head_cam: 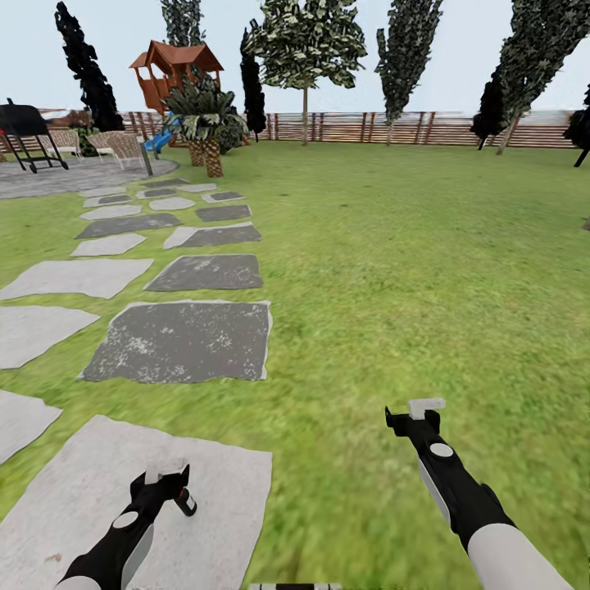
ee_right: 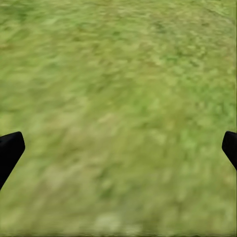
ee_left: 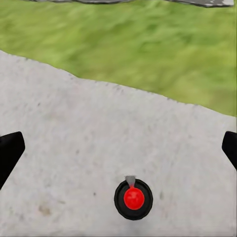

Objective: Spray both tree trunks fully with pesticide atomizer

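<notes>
Left gripper hovers spread wide above the pesticide atomizer on a stepping stone. Small, rigid, probably light and slick: pinch its dark body below the red top.

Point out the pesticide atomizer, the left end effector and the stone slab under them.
pesticide atomizer (ee_left: 133, 198), left wrist view, on its red top.
left end effector (head_cam: 166, 471), head view, midway between its white fingertips.
pale stone slab (head_cam: 90, 483), head view, on its bare surface left of the arm.
</notes>
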`<state>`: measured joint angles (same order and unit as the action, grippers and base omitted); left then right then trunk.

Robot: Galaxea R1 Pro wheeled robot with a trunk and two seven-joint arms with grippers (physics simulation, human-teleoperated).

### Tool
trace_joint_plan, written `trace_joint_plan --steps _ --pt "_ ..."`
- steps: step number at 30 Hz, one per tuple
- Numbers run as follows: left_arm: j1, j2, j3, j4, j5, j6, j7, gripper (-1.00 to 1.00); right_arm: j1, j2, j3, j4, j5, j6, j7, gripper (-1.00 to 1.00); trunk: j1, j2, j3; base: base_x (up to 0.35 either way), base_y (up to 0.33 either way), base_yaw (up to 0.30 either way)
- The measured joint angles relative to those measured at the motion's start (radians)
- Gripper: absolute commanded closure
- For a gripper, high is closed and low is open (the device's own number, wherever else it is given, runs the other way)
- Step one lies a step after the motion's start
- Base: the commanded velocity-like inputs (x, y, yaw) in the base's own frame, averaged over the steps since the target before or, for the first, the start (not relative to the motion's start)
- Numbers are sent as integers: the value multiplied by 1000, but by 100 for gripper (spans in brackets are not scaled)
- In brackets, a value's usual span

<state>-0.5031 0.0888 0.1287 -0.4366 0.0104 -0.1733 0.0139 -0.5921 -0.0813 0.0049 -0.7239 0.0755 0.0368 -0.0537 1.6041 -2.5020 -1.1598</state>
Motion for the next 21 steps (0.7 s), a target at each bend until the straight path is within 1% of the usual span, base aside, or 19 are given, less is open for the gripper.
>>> trace_joint_plan --steps 12,14,17,21 --pt "0 0 0 5 -1 -4 0 -100 0 0 0 0 0 0 0 -100 5 -3 -65 0 0 0" --pt "0 0 -1 6 -1 -21 0 -100 0 0 0 0 0 0 0 -100 6 -3 -76 0 0 0" --pt "0 -1 -2 12 -2 -73 0 -100 0 0 -1 0 0 0 0 -100 8 -4 -92 0 0 0" --pt "0 -1 -3 14 -3 -99 0 -100 0 0 -2 0 0 0 0 -100 9 -5 -114 0 0 0"
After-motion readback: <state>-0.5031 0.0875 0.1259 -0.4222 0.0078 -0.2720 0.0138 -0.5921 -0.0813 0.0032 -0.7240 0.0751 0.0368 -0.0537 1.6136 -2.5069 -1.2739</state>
